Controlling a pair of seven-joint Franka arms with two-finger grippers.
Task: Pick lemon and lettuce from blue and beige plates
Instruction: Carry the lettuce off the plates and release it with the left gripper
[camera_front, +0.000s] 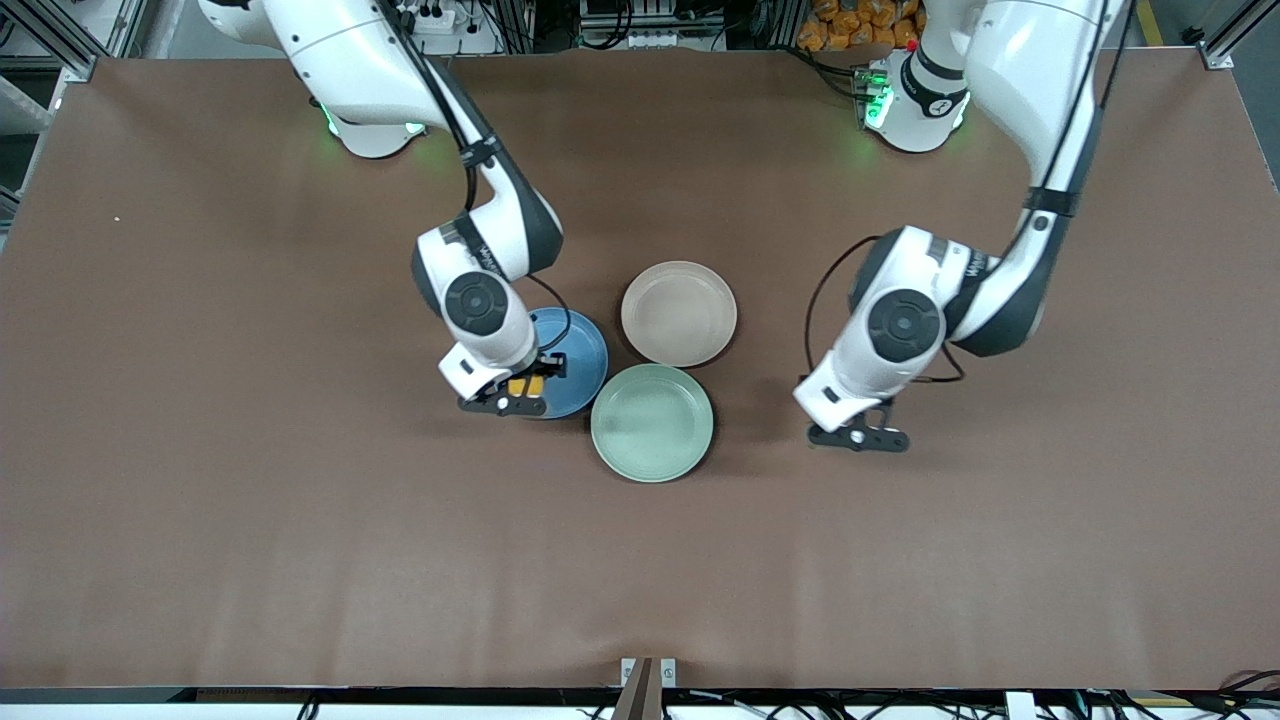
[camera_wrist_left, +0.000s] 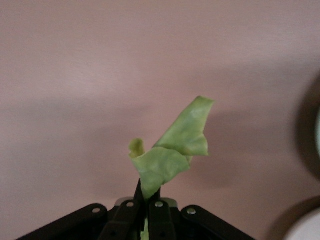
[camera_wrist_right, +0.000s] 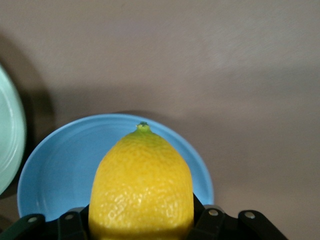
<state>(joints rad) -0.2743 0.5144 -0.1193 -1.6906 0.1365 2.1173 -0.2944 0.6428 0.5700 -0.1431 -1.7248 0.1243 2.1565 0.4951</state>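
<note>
My right gripper (camera_front: 505, 397) is shut on the yellow lemon (camera_front: 527, 385) and holds it just above the blue plate (camera_front: 578, 362), over the rim nearest the front camera. In the right wrist view the lemon (camera_wrist_right: 142, 185) sits between the jaws of my right gripper (camera_wrist_right: 142, 222) with the blue plate (camera_wrist_right: 50, 175) beneath. My left gripper (camera_front: 860, 437) is over bare table toward the left arm's end, apart from the plates. In the left wrist view my left gripper (camera_wrist_left: 148, 197) is shut on the stem end of the green lettuce (camera_wrist_left: 172, 147). The beige plate (camera_front: 679, 312) is empty.
An empty mint-green plate (camera_front: 651, 422) lies nearer to the front camera than the beige plate, touching the blue plate; its rim shows in the right wrist view (camera_wrist_right: 7, 145). Brown table (camera_front: 250, 500) spreads wide around the three plates.
</note>
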